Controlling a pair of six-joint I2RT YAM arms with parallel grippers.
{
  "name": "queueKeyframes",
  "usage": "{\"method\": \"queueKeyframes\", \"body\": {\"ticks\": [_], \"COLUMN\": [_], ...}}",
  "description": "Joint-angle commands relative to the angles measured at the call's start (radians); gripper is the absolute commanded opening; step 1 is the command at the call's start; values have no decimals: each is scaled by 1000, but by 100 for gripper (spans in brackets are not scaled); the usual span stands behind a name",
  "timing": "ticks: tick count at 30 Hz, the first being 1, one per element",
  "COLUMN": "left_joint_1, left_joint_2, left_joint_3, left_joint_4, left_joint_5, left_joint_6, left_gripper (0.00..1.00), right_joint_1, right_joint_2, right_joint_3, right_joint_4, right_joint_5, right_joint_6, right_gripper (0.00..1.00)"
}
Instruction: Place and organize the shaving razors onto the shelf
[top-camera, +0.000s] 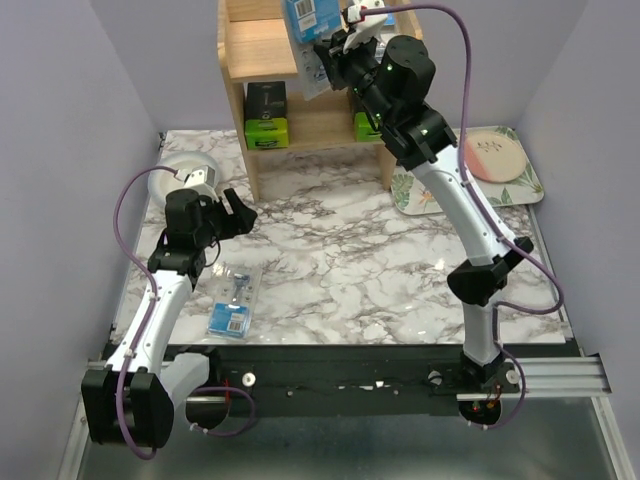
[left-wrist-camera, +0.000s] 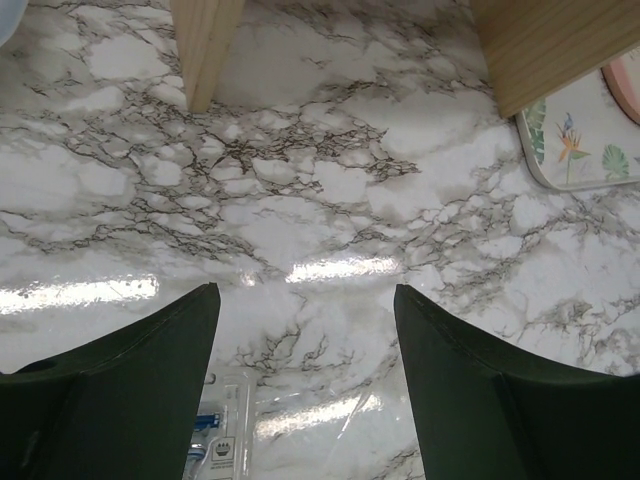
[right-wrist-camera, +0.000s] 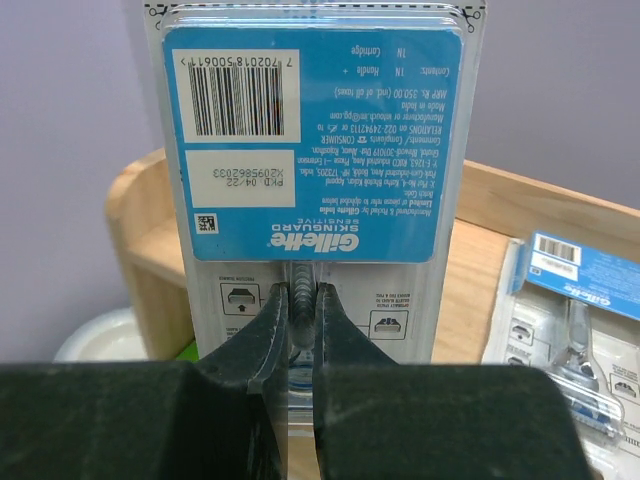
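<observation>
My right gripper (right-wrist-camera: 300, 300) is shut on the clear lower end of a blister razor pack (right-wrist-camera: 315, 150), holding it upright over the wooden shelf's (top-camera: 262, 50) top tier; both show in the top view, gripper (top-camera: 335, 55) and pack (top-camera: 311, 25). A second blister pack (right-wrist-camera: 575, 320) lies on the top tier to its right. A black box with a green end (top-camera: 266, 115) stands on the lower tier; another (top-camera: 364, 125) is partly hidden behind my right arm. A third blister pack (top-camera: 235, 300) lies on the marble table. My left gripper (top-camera: 235, 212) is open and empty well above the table, off beyond that pack toward the shelf.
A floral tray (top-camera: 415, 195) with a pink plate (top-camera: 495, 155) sits at the right of the shelf. A white round object (top-camera: 185, 175) stands behind my left arm. The shelf's legs (left-wrist-camera: 205, 50) and the tray's corner (left-wrist-camera: 585, 130) show in the left wrist view.
</observation>
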Motion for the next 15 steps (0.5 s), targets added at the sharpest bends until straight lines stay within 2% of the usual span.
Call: {"method": "queueKeyframes", "body": {"ticks": [1,11,15], "left_joint_1": [12,12,12], "left_joint_2": [-11,25,32], "left_joint_3": [-6,-3,18], "left_joint_4": [19,40,22], "left_joint_5": [49,89,96], "left_joint_6": [-3,-16,-18], "left_gripper": [79,80,80], "right_joint_1": [-27,-61,-69], "right_joint_2": [67,188,243], "right_joint_3": [77,96,114], "right_joint_4": [249,353,437], "right_joint_5": [99,131,120], "right_joint_6": [38,41,23], "right_gripper": [1,6,11]}}
